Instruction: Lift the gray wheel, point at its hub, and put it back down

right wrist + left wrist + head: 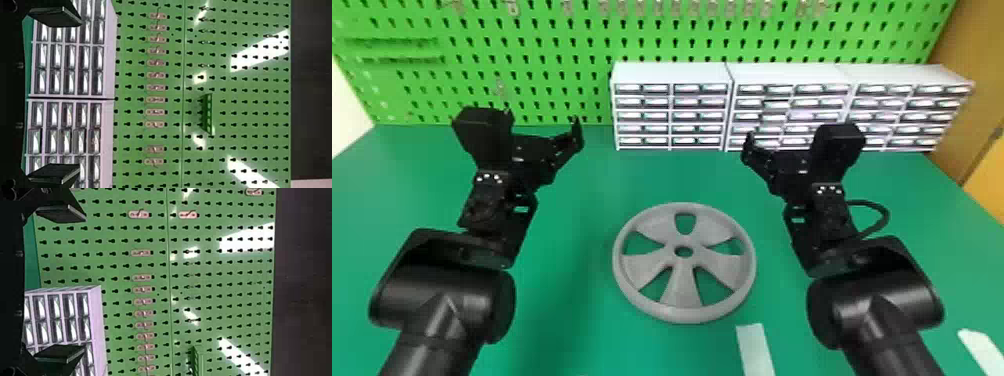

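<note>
In the head view the gray wheel (683,295) lies flat on the green table (572,320), its hub (684,251) facing up with a round hole in it. My left gripper (542,117) is raised beyond the wheel on the left, and my right gripper (782,135) is held up likewise on the right. Neither touches the wheel. In the left wrist view the left gripper (60,284) has its two fingers wide apart with nothing between them. The right wrist view shows the right gripper (55,94) open as well, holding nothing.
White drawer cabinets (672,75) line the table's back edge, center to right, before a green pegboard (532,65) with hooks. A pale strip (755,350) lies near the front, right of the wheel; another white piece (982,350) is at the right front.
</note>
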Action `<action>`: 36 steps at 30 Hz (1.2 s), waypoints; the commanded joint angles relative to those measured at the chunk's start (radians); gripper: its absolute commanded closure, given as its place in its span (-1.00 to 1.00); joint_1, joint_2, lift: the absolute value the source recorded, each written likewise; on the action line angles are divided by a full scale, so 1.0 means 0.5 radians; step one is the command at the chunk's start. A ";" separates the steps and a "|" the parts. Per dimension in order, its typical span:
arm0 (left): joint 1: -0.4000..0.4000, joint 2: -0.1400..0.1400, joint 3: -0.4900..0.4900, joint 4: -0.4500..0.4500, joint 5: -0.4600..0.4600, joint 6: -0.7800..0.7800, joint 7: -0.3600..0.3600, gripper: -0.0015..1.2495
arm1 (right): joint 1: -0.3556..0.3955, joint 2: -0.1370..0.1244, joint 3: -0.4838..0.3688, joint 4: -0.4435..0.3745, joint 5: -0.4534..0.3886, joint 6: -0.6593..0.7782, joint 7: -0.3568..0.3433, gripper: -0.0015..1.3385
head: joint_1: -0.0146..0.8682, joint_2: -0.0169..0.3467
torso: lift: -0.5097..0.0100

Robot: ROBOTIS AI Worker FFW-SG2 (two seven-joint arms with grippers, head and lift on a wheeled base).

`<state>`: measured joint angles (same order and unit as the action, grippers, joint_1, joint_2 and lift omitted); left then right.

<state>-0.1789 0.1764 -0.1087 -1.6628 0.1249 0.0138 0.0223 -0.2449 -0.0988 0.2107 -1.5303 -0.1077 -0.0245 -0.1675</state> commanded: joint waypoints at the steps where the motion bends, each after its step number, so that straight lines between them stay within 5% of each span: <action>1: -0.029 0.000 0.012 0.000 0.017 -0.003 -0.020 -0.81 | -0.044 -0.005 -0.004 0.011 -0.005 0.000 0.013 -0.98 | 0.60 -0.65 | 0.62; 36: -0.943 0.055 -0.092 0.095 0.072 -0.255 0.035 -0.81 | -0.918 -0.078 -0.041 0.088 0.062 -0.246 0.019 -0.98 | 0.60 -0.65 | 0.62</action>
<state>-0.5991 0.2057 -0.1417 -1.6201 0.1542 -0.0942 0.0306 -0.6564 -0.1380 0.1881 -1.4864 -0.0815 -0.1388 -0.1571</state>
